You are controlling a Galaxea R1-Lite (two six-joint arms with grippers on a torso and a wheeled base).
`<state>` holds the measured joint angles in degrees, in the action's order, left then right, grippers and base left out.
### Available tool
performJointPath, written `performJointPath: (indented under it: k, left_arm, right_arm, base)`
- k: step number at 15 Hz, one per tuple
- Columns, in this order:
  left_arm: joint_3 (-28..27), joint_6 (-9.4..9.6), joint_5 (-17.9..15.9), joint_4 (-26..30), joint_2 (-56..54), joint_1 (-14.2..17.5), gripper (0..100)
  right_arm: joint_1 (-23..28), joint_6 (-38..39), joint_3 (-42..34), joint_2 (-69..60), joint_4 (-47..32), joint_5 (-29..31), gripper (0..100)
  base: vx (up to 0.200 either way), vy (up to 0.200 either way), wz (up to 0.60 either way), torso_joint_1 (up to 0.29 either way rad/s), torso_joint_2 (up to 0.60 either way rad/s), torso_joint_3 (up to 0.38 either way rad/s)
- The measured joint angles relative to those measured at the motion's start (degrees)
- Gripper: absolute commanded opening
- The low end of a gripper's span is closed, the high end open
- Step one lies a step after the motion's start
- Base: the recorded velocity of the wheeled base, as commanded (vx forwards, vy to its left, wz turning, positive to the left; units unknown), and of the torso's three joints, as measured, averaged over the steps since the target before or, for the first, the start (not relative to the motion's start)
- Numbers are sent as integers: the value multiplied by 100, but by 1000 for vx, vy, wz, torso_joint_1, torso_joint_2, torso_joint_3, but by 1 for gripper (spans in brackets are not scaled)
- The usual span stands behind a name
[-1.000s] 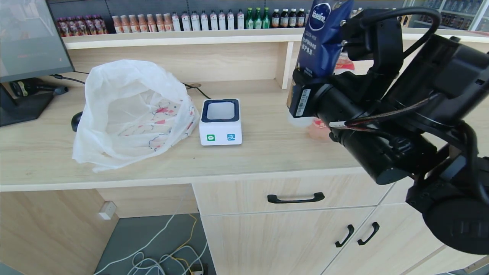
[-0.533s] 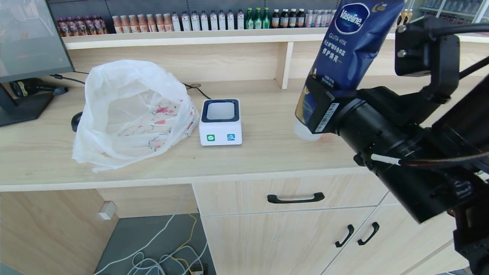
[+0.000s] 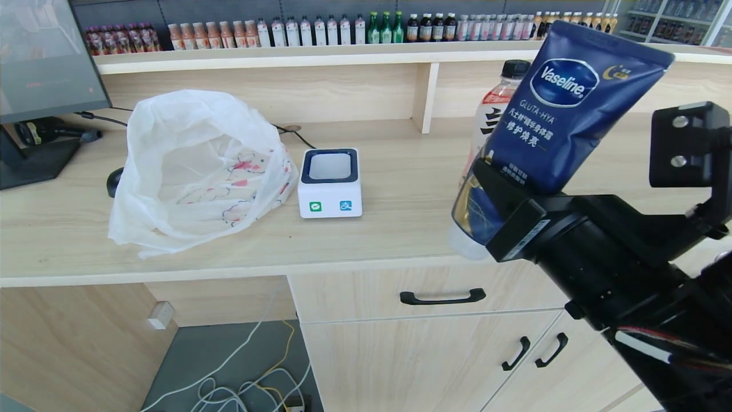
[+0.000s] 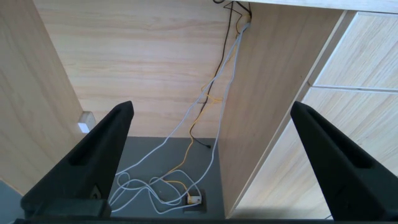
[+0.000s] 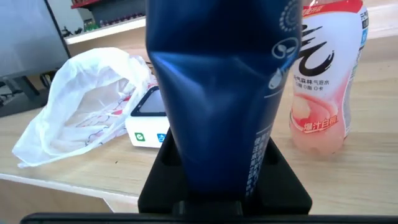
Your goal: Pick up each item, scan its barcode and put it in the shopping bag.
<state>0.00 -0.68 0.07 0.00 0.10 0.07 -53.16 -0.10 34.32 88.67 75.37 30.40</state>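
The right gripper [image 3: 506, 203] holds a dark blue tube [image 3: 549, 114] aloft over the front edge of the counter [image 3: 394, 229], its jaws closed tight on the tube's lower part, just above the pale cap. The tube stands cap down and crimped end up, leaning toward the robot's right, clear of the counter and well to the right of the scanner [image 3: 330, 182]. In the right wrist view the tube [image 5: 217, 81] rises straight out of the gripper [image 5: 224, 180], its sides dented where it is squeezed. Behind it on the counter stands a bottle [image 3: 494, 109] of pink drink with a black cap, upright and partly hidden by the tube; the wrist camera shows the bottle [image 5: 323, 81] beside the tube and farther back. The scanner, a small white box with a dark-framed window on top, sits near the middle of the counter, and the white plastic bag [image 3: 194, 166] lies just to its left, touching it, mouth open toward the front, with red and blue print showing through. A dark mouse [image 3: 113, 182] peeks out at the bag's far left side, and a monitor [image 3: 46, 57] stands at the counter's left end. Rows of drink bottles [image 3: 343, 28] line the shelf behind. The left gripper [image 4: 211, 112] hangs low, below counter height, its jaws spread wide and holding nothing, the two black fingers [image 4: 99, 155] framing a tangle of cables [image 4: 186, 162] on the floor in the open bay under the counter.
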Motion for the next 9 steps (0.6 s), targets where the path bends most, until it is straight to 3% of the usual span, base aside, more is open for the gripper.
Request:
performJointPath:
  k: [9]
  left_arm:
    - [0,-2,0,0,0,0,100]
  right_arm:
    - [-299,-395,-546,2,59,271,0]
  base:
    - [0,0,0,0,0,0]
